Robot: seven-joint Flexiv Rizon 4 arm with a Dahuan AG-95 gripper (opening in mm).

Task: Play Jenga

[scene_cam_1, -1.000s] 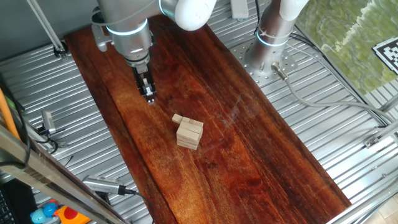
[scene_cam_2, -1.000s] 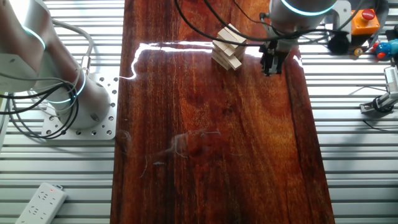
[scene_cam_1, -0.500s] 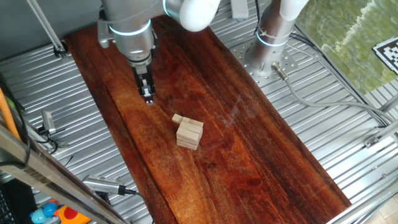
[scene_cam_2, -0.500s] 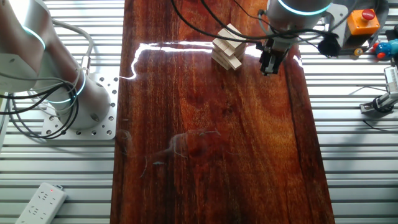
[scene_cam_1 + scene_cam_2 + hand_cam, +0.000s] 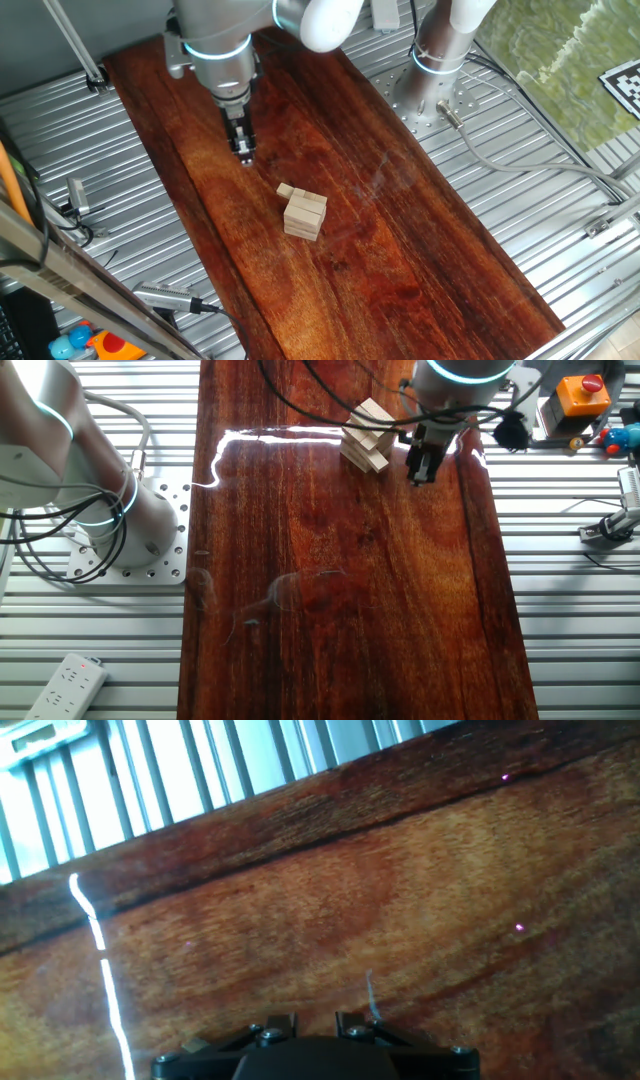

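Beside the stack (image 5: 305, 215), not over it, is where my jaws (image 5: 242, 152) hang: they point down at bare wood of the bench (image 5: 400, 250), holding nothing, and the two fingers look pressed close together with at most a thin slit between them. My own camera shows only wood grain and a strip of the ribbed metal beyond the bench edge; no block appears in it, so I cannot line up on the stack from that view and must trust the fixed ones. The stack is a few layers of pale blocks standing near the middle of the bench's width, and a block (image 5: 286, 190) in its top layer sticks out on the side that faces me. In the other fixed view the jaws (image 5: 420, 463) are near the stack (image 5: 366, 435) but clear of it. The main risk, as I judge it, is that jutting block: it sticks out towards me, so a low, straight approach could knock it and skew or topple the whole thing. Coming in with fingers this close would also bump rather than straddle a block. The stack already looks slightly twisted, layers not squarely aligned, so even a light sideways knock may be enough.
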